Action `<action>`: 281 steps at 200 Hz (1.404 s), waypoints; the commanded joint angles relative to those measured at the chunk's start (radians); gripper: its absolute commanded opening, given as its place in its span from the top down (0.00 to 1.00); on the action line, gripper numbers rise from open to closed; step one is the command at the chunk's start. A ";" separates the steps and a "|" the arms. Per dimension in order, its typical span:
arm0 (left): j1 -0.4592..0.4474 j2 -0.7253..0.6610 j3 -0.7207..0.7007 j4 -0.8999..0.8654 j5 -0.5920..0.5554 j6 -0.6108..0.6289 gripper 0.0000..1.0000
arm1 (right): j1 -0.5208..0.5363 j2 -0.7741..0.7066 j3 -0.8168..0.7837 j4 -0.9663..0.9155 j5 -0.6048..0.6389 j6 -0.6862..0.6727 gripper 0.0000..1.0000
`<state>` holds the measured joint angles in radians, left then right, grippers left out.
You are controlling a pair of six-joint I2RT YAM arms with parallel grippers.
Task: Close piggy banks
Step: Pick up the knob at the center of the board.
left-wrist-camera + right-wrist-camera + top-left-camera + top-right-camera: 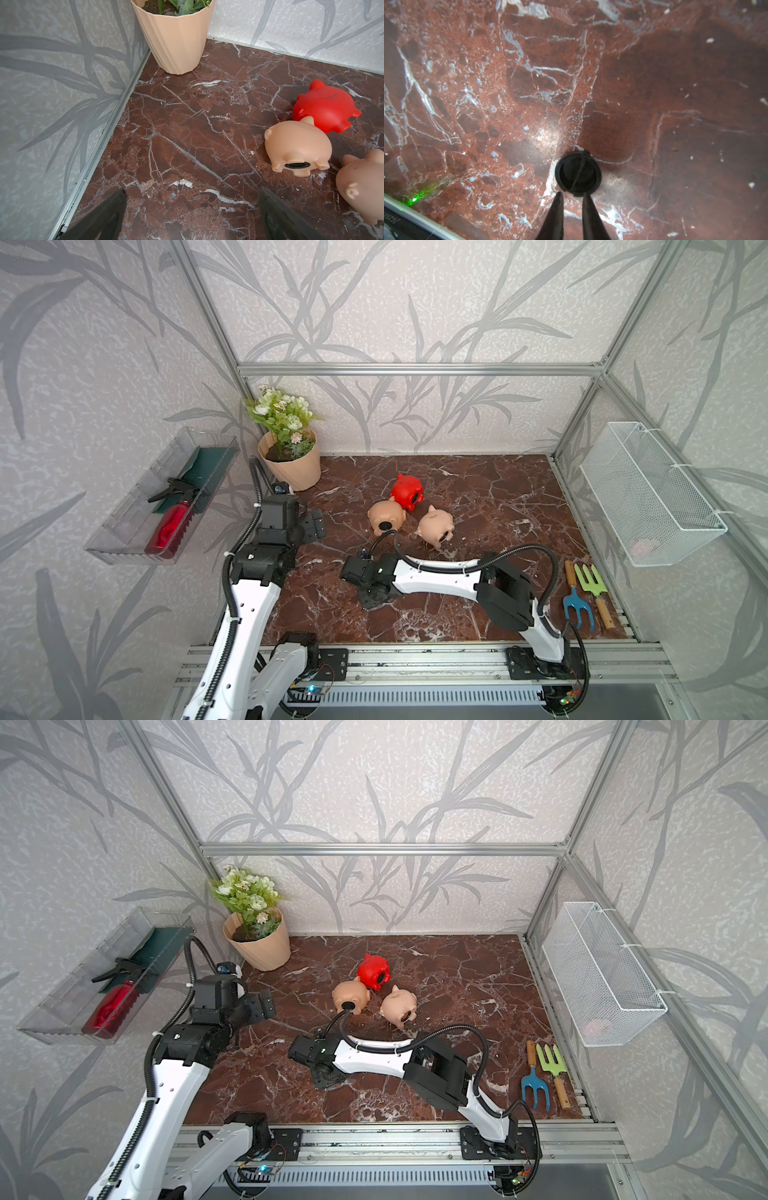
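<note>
Three piggy banks lie clustered mid-table in both top views: a red one (406,490), a peach-tan one (385,515) in front of it, and another peach-tan one (433,526) to the right. A black disc fills the belly hole of the left tan pig (297,143). My left gripper (192,190) is open over bare marble, left of the pigs. My right gripper (573,193) points down at the table in front of the pigs. Its jaws stand a narrow gap apart with marble showing between them. The tips reach the near rim of a loose black round disc (578,173).
A peach ribbed flowerpot (291,468) stands in the back left corner. Two garden forks (584,597) lie at the right edge. A wire basket (648,493) hangs on the right wall, and a clear tray (124,526) with a red bottle on the left wall.
</note>
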<state>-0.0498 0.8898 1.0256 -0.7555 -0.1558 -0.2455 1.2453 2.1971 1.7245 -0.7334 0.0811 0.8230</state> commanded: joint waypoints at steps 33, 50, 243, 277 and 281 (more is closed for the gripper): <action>0.009 -0.025 -0.019 0.036 0.023 -0.005 0.01 | -0.014 0.034 0.035 -0.042 0.016 0.004 0.85; 0.009 -0.026 -0.020 0.037 0.029 -0.004 0.02 | -0.022 0.044 0.039 -0.041 0.008 0.002 0.85; 0.011 -0.049 -0.041 0.071 0.056 -0.007 0.01 | -0.032 0.105 0.093 -0.214 0.014 -0.028 0.93; 0.012 -0.051 -0.041 0.068 0.054 -0.005 0.01 | -0.032 0.116 0.111 -0.244 0.028 -0.049 0.93; 0.012 -0.051 -0.042 0.070 0.052 -0.004 0.01 | -0.032 0.117 0.109 -0.242 0.028 -0.052 0.94</action>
<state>-0.0444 0.8539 0.9970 -0.7017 -0.1020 -0.2432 1.2118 2.2753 1.8221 -0.8921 0.0849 0.7940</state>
